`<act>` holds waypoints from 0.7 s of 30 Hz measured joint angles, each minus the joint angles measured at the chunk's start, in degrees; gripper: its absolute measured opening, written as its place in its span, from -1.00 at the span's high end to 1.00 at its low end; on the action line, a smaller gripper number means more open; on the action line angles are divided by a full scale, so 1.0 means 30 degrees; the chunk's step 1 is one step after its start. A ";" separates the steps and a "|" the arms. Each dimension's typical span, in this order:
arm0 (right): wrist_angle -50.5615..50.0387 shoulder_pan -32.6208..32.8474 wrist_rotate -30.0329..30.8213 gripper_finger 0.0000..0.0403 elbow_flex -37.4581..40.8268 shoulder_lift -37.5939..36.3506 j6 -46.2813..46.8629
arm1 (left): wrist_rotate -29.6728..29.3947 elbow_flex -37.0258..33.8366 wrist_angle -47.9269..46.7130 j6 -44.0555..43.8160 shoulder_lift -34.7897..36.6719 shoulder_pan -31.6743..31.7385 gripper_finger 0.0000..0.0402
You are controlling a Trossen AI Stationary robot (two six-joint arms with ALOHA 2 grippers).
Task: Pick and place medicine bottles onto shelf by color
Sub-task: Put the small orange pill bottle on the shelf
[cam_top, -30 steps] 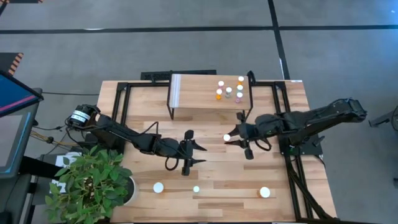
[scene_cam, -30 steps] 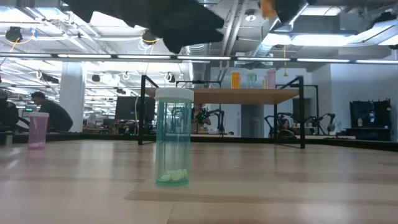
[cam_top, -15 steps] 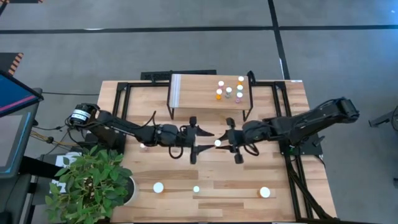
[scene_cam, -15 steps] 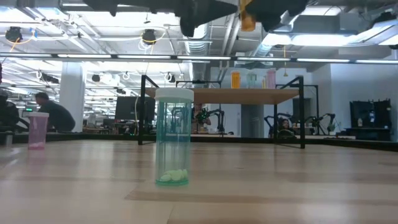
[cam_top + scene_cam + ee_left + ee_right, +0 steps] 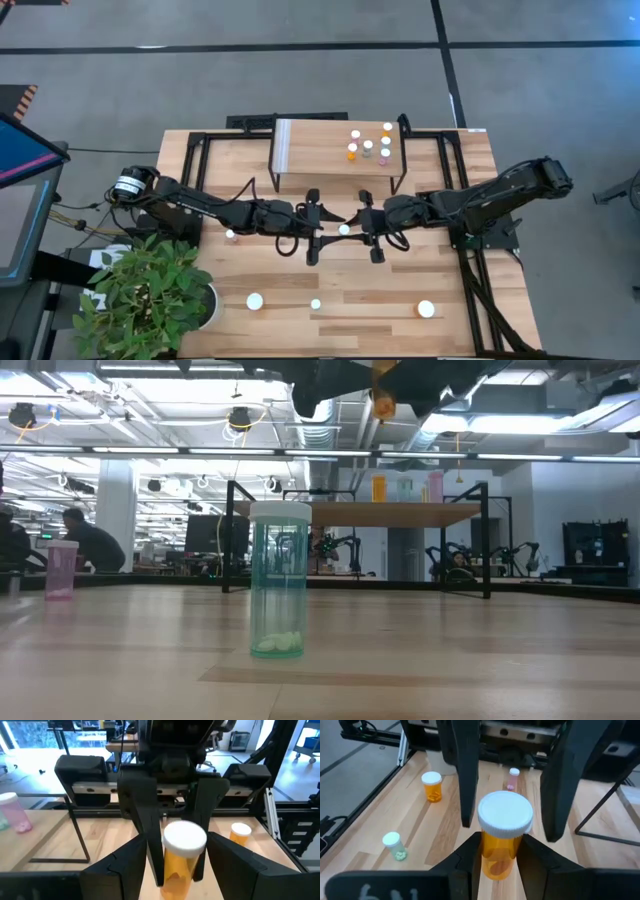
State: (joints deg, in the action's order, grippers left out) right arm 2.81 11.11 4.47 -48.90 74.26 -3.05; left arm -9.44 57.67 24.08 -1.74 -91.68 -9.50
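An orange medicine bottle [image 5: 501, 840] with a white cap hangs high over the table's middle, with my right gripper [image 5: 362, 228] shut on it. My left gripper [image 5: 322, 230] faces it from the table's left, open. Its fingers [image 5: 465, 775] stand wide on either side of the bottle and touch nothing. The shelf [image 5: 300, 150] stands on thin black legs at the far middle, with several small bottles [image 5: 368, 146] upright on its right end. More bottles stand on the table: a green one [image 5: 279, 580], a pink one [image 5: 60, 568] and an orange one [image 5: 432, 786]. My right gripper pinches the orange body [image 5: 492, 857] just below the white cap between its two fingers. The fingers come nearly level from the table's right, tipped slightly down. The bottle stands upright in the hold, cap up [image 5: 344, 230], lifted well clear of the table.
A potted plant [image 5: 150, 295] fills the near left corner. Black frame rails [image 5: 190, 170] run along both sides of the table. Loose bottles stand near the front edge [image 5: 255, 300], [image 5: 427, 309]. People and desks show in the room beyond.
My right gripper has carried the orange bottle down and toward the table's left. My left gripper has risen and swung toward the far edge and the right gripper, so its open fingers now stand on either side of the bottle.
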 joint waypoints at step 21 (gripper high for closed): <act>0.0073 0.0000 0.0015 0.37 0.0000 0.0023 0.0007 | 0.0054 0.0000 -0.0067 0.0428 0.0000 -0.0017 0.03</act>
State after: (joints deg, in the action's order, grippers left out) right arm 3.03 11.11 4.51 -48.90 74.32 -3.03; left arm -9.28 57.67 23.88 -0.45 -91.68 -9.55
